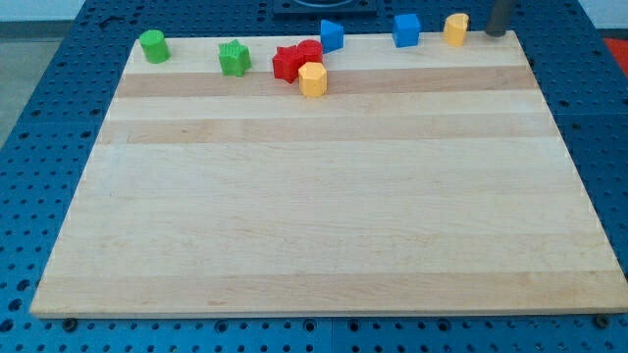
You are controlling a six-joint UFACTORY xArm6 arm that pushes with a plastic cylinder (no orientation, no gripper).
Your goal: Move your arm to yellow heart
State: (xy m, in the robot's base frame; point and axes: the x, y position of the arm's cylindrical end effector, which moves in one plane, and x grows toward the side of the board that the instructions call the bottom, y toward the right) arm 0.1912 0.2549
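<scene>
Your tip [497, 32] sits at the view's top right edge of the surface [324, 216]; no gripper exists to open or close. Just to its left stands the yellow heart [455, 28], not clearly touching. Farther left you see a blue block [406, 29], another blue block [332, 35], red blocks [296, 59], a yellow block [312, 78], and two green blocks [235, 58].

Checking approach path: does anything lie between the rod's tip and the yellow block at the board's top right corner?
No. In the camera view, my tip sits just right of the yellow block, apart from it, with only bare board edge between.
</scene>
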